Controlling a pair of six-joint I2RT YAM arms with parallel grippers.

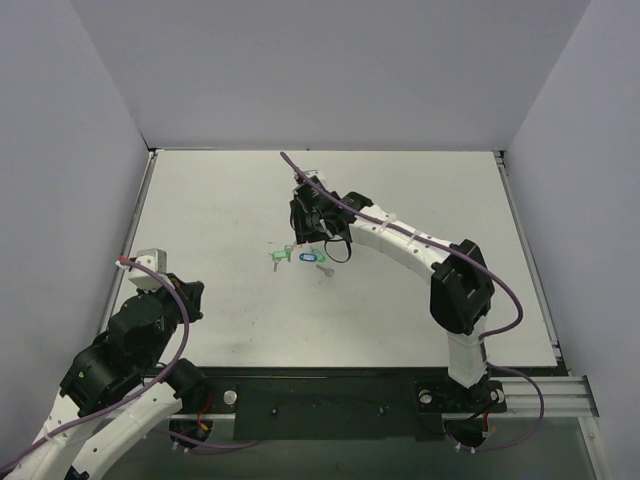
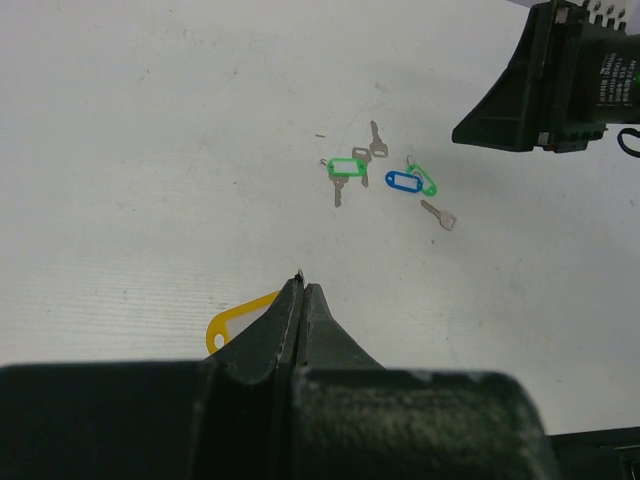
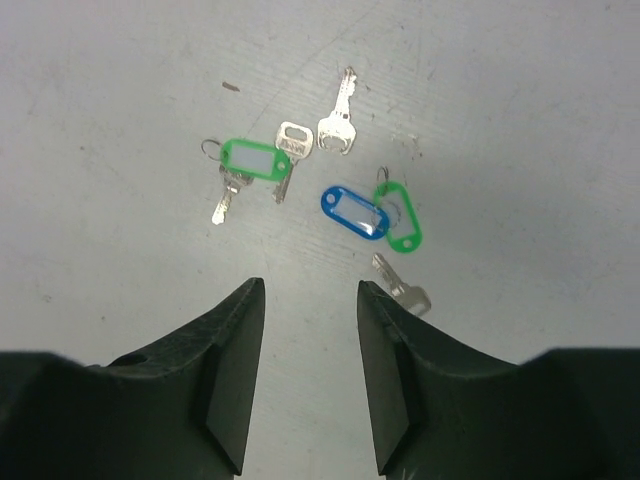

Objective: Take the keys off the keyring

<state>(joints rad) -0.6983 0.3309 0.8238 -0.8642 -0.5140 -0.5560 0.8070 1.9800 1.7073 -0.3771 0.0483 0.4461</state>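
In the left wrist view my left gripper (image 2: 303, 285) is shut, and a thin metal tip pokes out between its fingertips. The yellow keyring tag (image 2: 232, 322) hangs just left of the fingers and is half hidden behind them. Its ring and any key on it are hidden. Loose silver keys (image 3: 338, 122) (image 3: 401, 291) lie on the table under my right gripper (image 3: 310, 300). That gripper is open and empty and hovers just short of them. It also shows in the top view (image 1: 306, 226).
A green tag (image 3: 251, 160) with a ring and keys, a blue tag (image 3: 355, 211) and a second green tag (image 3: 404, 227) lie among the loose keys mid-table (image 1: 300, 258). The same cluster shows in the left wrist view (image 2: 403, 180). White walls stand around the table.
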